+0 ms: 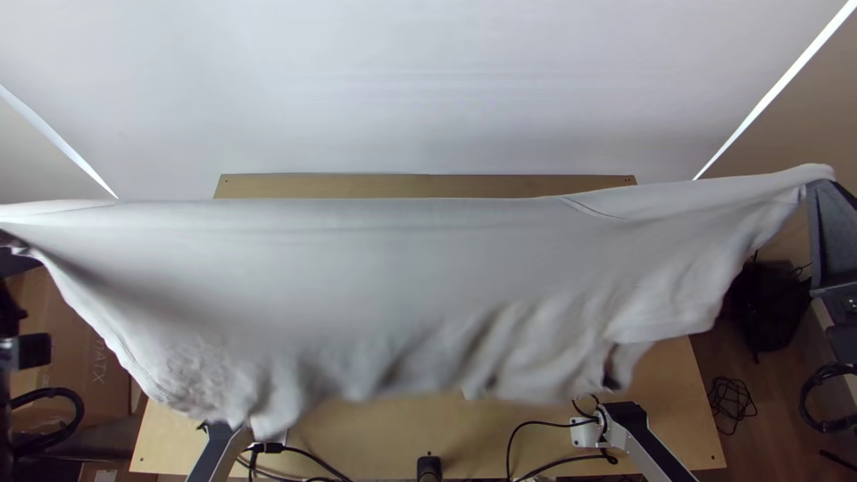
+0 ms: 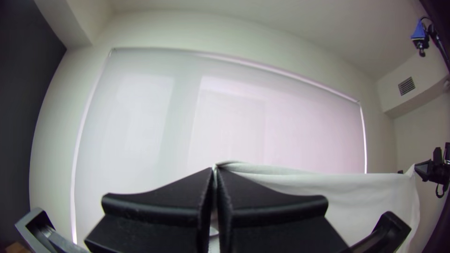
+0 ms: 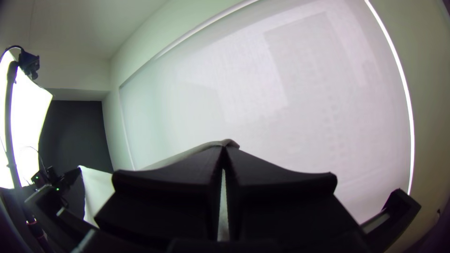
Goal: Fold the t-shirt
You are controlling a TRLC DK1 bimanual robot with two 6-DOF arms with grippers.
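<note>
A light grey t-shirt (image 1: 384, 277) hangs stretched wide in the air above the table, its upper edge nearly straight and its lower part wavy. At the top view's left edge my left gripper (image 1: 11, 245) holds one upper end of it. My right gripper (image 1: 818, 189) grips the opposite upper end, at the far right. In the left wrist view, the fingers of my left gripper (image 2: 215, 171) are closed on the cloth (image 2: 272, 173). The right wrist view has my right gripper (image 3: 224, 149) pinching a bunched bit of shirt (image 3: 206, 147).
Under the shirt is the wooden table (image 1: 357, 446), with black cables (image 1: 536, 423) near its front edge and the arms' bases at lower left and lower right. A lamp (image 3: 26, 117) stands at the side.
</note>
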